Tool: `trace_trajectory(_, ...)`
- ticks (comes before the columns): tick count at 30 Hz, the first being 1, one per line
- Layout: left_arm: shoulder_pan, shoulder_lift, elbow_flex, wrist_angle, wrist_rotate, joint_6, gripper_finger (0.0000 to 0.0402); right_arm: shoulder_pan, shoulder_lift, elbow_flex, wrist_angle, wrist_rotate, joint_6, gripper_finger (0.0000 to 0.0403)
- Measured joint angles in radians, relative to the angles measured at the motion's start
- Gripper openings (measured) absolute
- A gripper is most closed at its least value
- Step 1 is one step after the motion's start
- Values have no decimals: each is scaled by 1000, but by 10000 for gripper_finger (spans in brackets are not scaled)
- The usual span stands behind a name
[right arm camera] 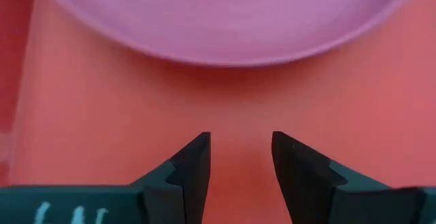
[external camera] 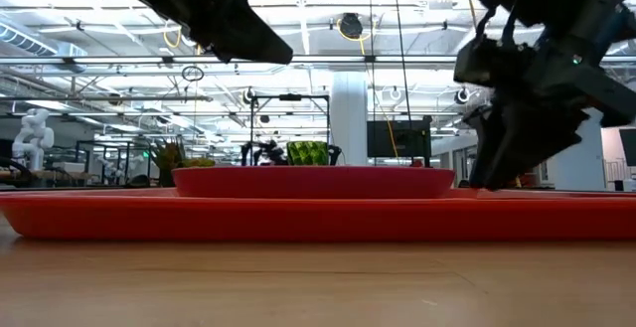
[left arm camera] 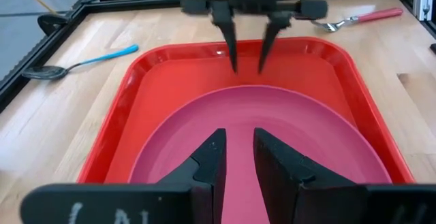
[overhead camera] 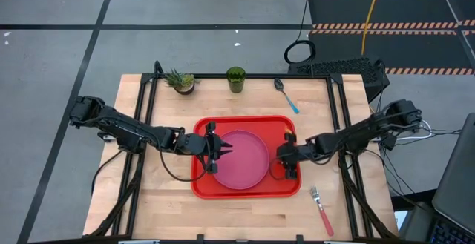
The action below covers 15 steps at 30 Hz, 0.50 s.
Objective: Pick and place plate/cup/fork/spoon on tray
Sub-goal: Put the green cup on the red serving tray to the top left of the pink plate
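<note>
The pink plate (overhead camera: 241,159) lies flat in the red tray (overhead camera: 286,188) at the table's middle. My left gripper (overhead camera: 220,153) hovers over the plate's left part, its fingers a little apart and empty; the low view shows it raised clear of the plate (external camera: 313,180). My right gripper (overhead camera: 288,159) is open over the tray's bare floor (right arm camera: 102,115), just right of the plate's rim (right arm camera: 225,59). The green cup (overhead camera: 236,78) stands at the far edge. The blue-handled spoon (overhead camera: 286,94) lies at the far right. The pink-handled fork (overhead camera: 322,208) lies at the near right.
A small potted plant (overhead camera: 180,81) stands at the far edge, left of the cup. Black frame rails run along the table's left and right sides (overhead camera: 343,125). Bare wood shows in front of the tray (overhead camera: 223,214).
</note>
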Motion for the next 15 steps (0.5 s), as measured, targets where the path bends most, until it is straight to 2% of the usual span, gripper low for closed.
trace_trajectory(2,0,0,0,-4,0,1,78,-1,-56,0,-29,79,-21,148)
trace_trajectory(6,8,-12,0,-4,0,13,78,-21,-177,0,46,203,-101,148)
trace_trajectory(10,20,-49,1,-3,-8,27,78,-72,-237,27,51,201,-153,148)
trace_trajectory(15,49,-106,1,97,-4,82,78,-138,-211,125,6,198,-210,148)
